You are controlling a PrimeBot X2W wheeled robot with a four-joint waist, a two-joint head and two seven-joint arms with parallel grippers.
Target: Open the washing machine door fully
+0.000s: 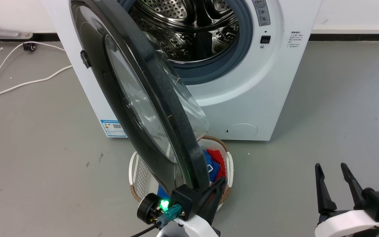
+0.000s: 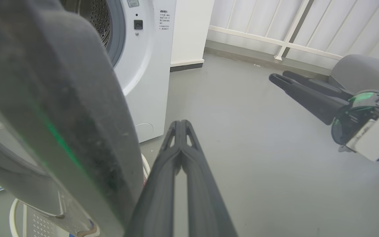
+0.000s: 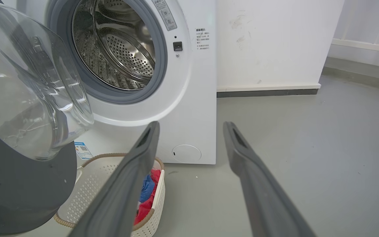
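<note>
At the left and centre of the head frame, found the washing machine door (image 1: pixel 133 98) swung well out from the white machine (image 1: pixel 258 98), seen almost edge-on, with the steel drum (image 1: pixel 189 29) laid bare behind it. Judged the task largely done, with perhaps a last stretch of swing left toward the frame's left. At the lower centre, saw the left pincer (image 1: pixel 220 184), fingers pressed together and empty, lying just right of the door's lower rim, on its inner side; could not tell whether touching. At the lower right, saw the right pincer (image 1: pixel 331 169) spread wide, holding nothing, well apart from the door.
</note>
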